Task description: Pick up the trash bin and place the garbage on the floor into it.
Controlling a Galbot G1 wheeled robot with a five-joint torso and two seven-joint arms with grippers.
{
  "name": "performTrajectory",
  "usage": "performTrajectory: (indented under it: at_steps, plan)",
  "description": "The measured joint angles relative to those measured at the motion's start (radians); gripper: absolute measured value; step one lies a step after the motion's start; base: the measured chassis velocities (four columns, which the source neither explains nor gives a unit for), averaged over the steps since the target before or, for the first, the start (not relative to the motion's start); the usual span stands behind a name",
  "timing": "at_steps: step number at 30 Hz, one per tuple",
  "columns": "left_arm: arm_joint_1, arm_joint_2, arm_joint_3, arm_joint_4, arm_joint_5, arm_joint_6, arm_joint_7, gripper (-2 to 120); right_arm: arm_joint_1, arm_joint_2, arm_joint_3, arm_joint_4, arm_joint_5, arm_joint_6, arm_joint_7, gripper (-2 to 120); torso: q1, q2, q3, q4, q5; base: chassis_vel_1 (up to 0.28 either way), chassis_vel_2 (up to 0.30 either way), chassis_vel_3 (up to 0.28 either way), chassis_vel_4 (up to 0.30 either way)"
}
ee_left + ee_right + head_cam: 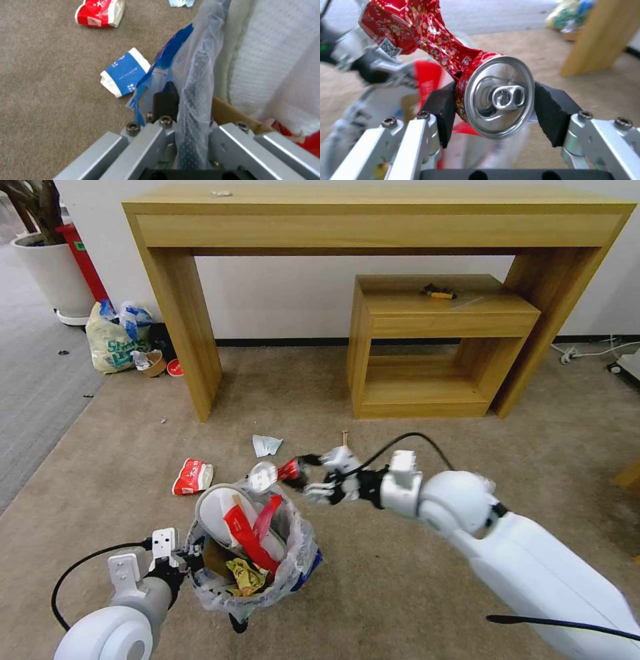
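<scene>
The trash bin (293,553), black with a crinkly clear bag, holds a white slipper (223,510), a long red wrapper (247,537) and crumpled papers. My left gripper (189,561) is shut on its near-left rim (196,100), clamping the bag too. My right gripper (305,475) is shut on a crushed red can (277,473), held just beyond the bin's far rim. In the right wrist view the can's silver top (500,96) sits between the black pads (553,110). On the floor (400,580) lie a crushed red cup (193,477), a blue-white cup (125,72), a crumpled paper (267,445) and a wooden stick (345,438).
A tall wooden console table (373,220) stands against the wall with a low wooden shelf unit (433,313) under it. A pale-yellow shopping bag (117,340) and a white plant pot (50,273) sit at the far left by the grey carpet strip (33,380). Cables (587,353) lie at the far right.
</scene>
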Motion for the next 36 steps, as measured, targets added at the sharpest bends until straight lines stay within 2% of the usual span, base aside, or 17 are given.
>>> performTrajectory:
  at_steps: [6, 9, 11, 12, 13, 16, 21, 25, 27, 28, 30, 31, 35, 36]
  plan:
    - [-0.009, 0.002, -0.006, 0.008, -0.007, 0.0, 0.0, 0, 0.005, -0.006, -0.076, 0.011, -0.026, -0.014, 0.001, 51, 0.0, 0.0, 0.0, -0.0002, 0.0, 0.0, 0.0, 0.0, 0.0]
    - [-0.013, 0.002, -0.006, 0.011, -0.008, 0.0, 0.0, 0, 0.005, -0.006, -0.084, 0.011, -0.03, -0.015, 0.008, 55, 0.0, 0.0, 0.0, -0.0002, 0.0, 0.0, 0.0, 0.0, 0.0]
    - [-0.016, 0.003, -0.005, 0.013, -0.01, 0.0, 0.0, 0, 0.008, -0.006, -0.091, 0.011, -0.03, -0.015, 0.016, 62, 0.0, 0.0, 0.0, -0.0003, 0.0001, 0.0, 0.0, 0.0, 0.0]
    - [-0.018, 0.003, -0.004, 0.013, -0.011, 0.0, 0.0, 0, 0.01, -0.006, -0.094, 0.011, -0.03, -0.015, 0.021, 70, 0.0, 0.0, 0.0, -0.0003, 0.0001, 0.0, 0.0, 0.0, 0.0]
    - [-0.018, 0.003, -0.004, 0.013, -0.011, 0.0, 0.0, 0, 0.01, -0.006, -0.094, 0.011, -0.03, -0.015, 0.021, 70, 0.0, 0.0, 0.0, -0.0003, 0.0001, 0.0, 0.0, 0.0, 0.0]
    - [-0.022, 0.006, -0.003, 0.015, -0.021, 0.0, -0.003, 0, 0.017, -0.003, -0.096, 0.005, -0.029, -0.015, 0.042, 87, 0.0, 0.0, 0.0, -0.0002, 0.0001, 0.0, 0.0, 0.0, 0.0]
    - [-0.025, 0.009, -0.009, 0.015, -0.026, 0.0, -0.004, 0, 0.014, 0.001, -0.088, -0.005, -0.029, -0.01, 0.055, 98, 0.0, 0.0, 0.0, -0.0002, 0.0001, 0.0, 0.0, 0.0, 0.0]
    - [-0.027, 0.007, -0.014, 0.017, -0.028, 0.0, -0.003, 0, 0.006, 0.007, -0.059, -0.009, -0.018, 0.0, 0.082, 100, 0.0, 0.0, 0.0, -0.0002, 0.0001, 0.0, 0.0, 0.0, 0.0]
    - [-0.022, 0.003, -0.037, 0.02, -0.029, 0.0, 0.005, 0, -0.017, 0.013, 0.005, -0.002, 0.001, 0.004, 0.117, 100, 0.0, 0.0, 0.0, 0.0, 0.0002, 0.0, 0.0, 0.0, 0.0]
    - [-0.022, 0.003, -0.037, 0.02, -0.029, 0.0, 0.005, 0, -0.017, 0.013, 0.005, -0.002, 0.001, 0.004, 0.117, 100, 0.0, 0.0, 0.0, 0.0, 0.0002, 0.0, 0.0, 0.0, 0.0]
    - [-0.017, 0.0, -0.069, 0.023, -0.033, 0.0, 0.016, 0, -0.065, 0.013, 0.081, 0.005, 0.015, 0.012, 0.178, 100, 0.0, 0.0, 0.0, 0.0001, 0.0, 0.0, 0.0, 0.0, 0.0]
    - [-0.017, 0.0, -0.069, 0.023, -0.033, 0.0, 0.016, 0, -0.065, 0.013, 0.081, 0.005, 0.015, 0.012, 0.178, 100, 0.0, 0.0, 0.0, 0.0001, 0.0, 0.0, 0.0, 0.0, 0.0]
    - [-0.013, 0.0, -0.108, 0.024, -0.052, 0.0, 0.026, 0, -0.195, 0.02, 0.213, -0.004, 0.035, 0.072, 0.353, 100, 0.0, 0.0, 0.0, -0.0004, 0.0003, 0.0, 0.0, 0.0, 0.0]
    - [-0.013, 0.0, -0.108, 0.024, -0.052, 0.0, 0.026, 0, -0.195, 0.02, 0.213, -0.004, 0.035, 0.072, 0.353, 100, 0.0, 0.0, 0.0, -0.0004, 0.0003, 0.0, 0.0, 0.0, 0.0]
